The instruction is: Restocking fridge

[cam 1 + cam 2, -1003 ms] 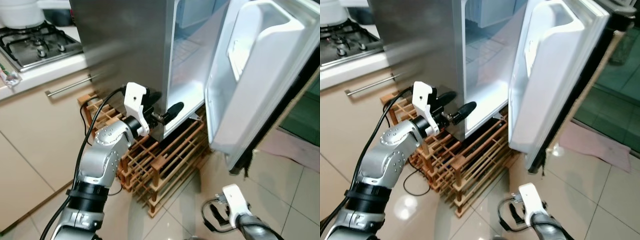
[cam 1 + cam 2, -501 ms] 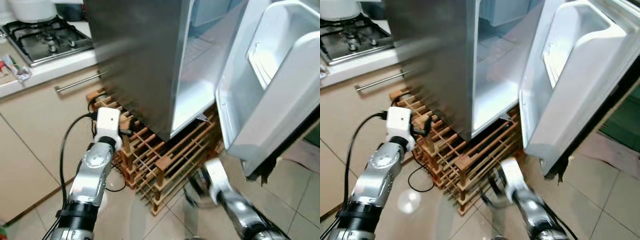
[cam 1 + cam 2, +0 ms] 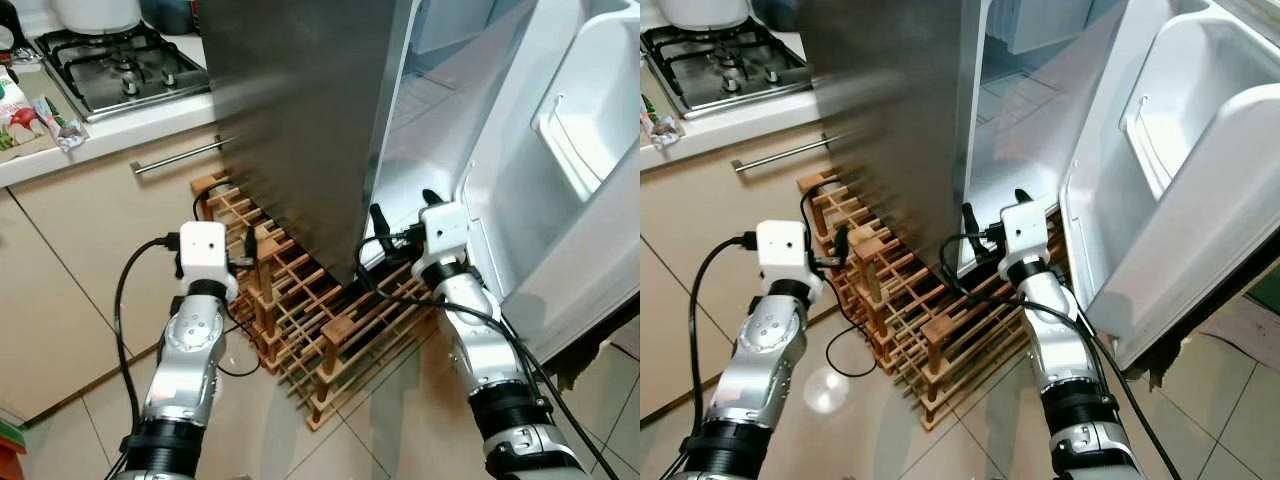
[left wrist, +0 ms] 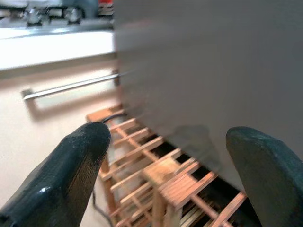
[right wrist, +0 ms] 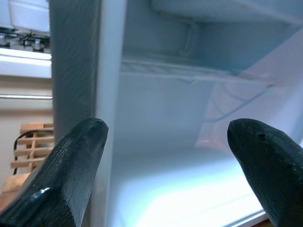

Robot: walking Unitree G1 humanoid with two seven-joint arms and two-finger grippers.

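In front of me stands the fridge (image 3: pixel 300 120), its steel side facing my left arm and its door (image 3: pixel 580 170) swung wide open on my right, so I look into a white interior with a wire shelf (image 5: pixel 189 71) partway up. Under the fridge sits a wooden slatted rack (image 3: pixel 310 320) on the tiled floor (image 3: pixel 390 430). To the left runs the beige cabinet front with a long bar handle (image 3: pixel 180 157), and above it the worktop (image 3: pixel 90 130) carrying a gas hob (image 3: pixel 120 75). My right pincer (image 5: pixel 180 161) is raised at the lower edge of the fridge opening, pointing into the compartment — its two black fingers are spread wide with nothing between them. My left pincer (image 4: pixel 170 170) hangs lower, beside the steel wall and over the rack, fingers likewise spread wide and holding nothing. A black cable (image 3: pixel 135 290) loops from the left wrist down along the arm.
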